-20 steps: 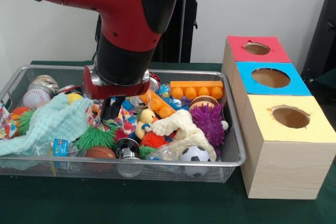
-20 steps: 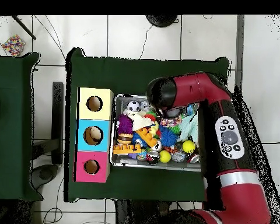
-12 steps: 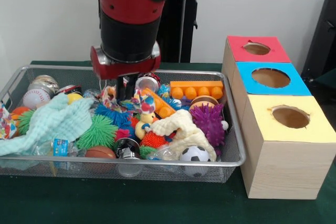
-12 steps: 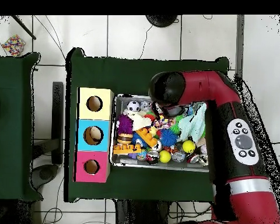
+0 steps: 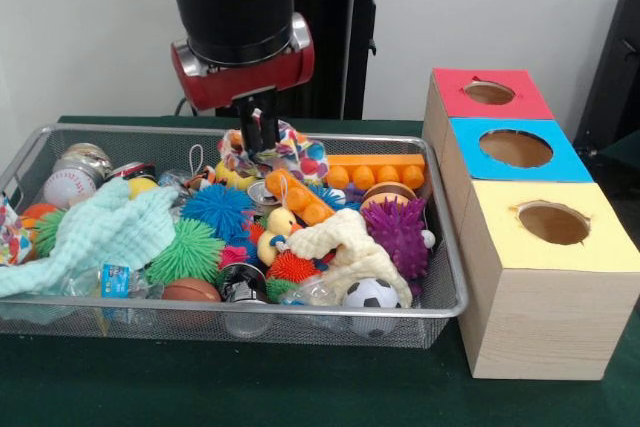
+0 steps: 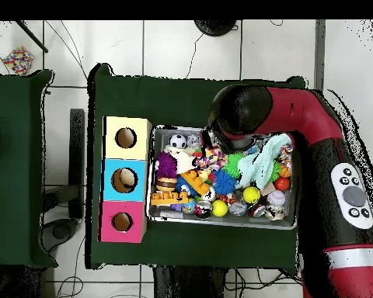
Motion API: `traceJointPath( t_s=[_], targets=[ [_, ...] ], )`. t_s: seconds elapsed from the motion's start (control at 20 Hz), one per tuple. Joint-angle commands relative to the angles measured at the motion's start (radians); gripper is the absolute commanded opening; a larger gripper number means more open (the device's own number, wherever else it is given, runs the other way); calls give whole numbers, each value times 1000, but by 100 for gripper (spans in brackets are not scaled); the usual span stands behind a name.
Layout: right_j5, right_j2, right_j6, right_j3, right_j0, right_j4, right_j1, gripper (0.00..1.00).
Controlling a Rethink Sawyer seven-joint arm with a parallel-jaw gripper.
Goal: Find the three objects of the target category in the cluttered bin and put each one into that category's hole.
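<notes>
My gripper (image 5: 262, 135) hangs above the middle of the wire bin (image 5: 240, 304), shut on a colourful spotted cloth (image 5: 292, 158). The cloth dangles from the fingers, lifted just clear of the toys beneath it. In the overhead view the same spotted cloth (image 6: 214, 158) shows beside the arm's black wrist, which hides the gripper itself. A second patterned cloth (image 5: 12, 237) lies at the bin's left end, and a mint cloth (image 5: 95, 232) is spread beside it. Three boxes stand to the right, with a red hole (image 5: 489, 93), a blue hole (image 5: 516, 148) and a yellow hole (image 5: 553, 222).
The bin is packed: baseball (image 5: 68, 187), blue spiky ball (image 5: 218, 209), green spiky ball (image 5: 185, 252), purple spiky ball (image 5: 398, 232), soccer ball (image 5: 372, 295), orange tray (image 5: 375, 169), cream knotted toy (image 5: 350, 247). From above, the boxes (image 6: 126, 180) sit left of the bin (image 6: 221, 223).
The gripper has risen from down among the toys and shifted slightly right, pulling the spotted cloth up out of the pile. The blue spiky ball underneath is now uncovered.
</notes>
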Motion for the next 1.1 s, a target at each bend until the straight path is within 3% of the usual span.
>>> traceJointPath(
  t_s=[0.05,0.4,0.7,1.1],
  targets=[
    [-58,156,-277,166,-86,101,23,0],
    [-124,195,-205,227,-112,111,17,0],
    [-276,246,-105,364,-151,142,-11,0],
    [-425,281,7,487,-164,169,-78,0]
  ],
)
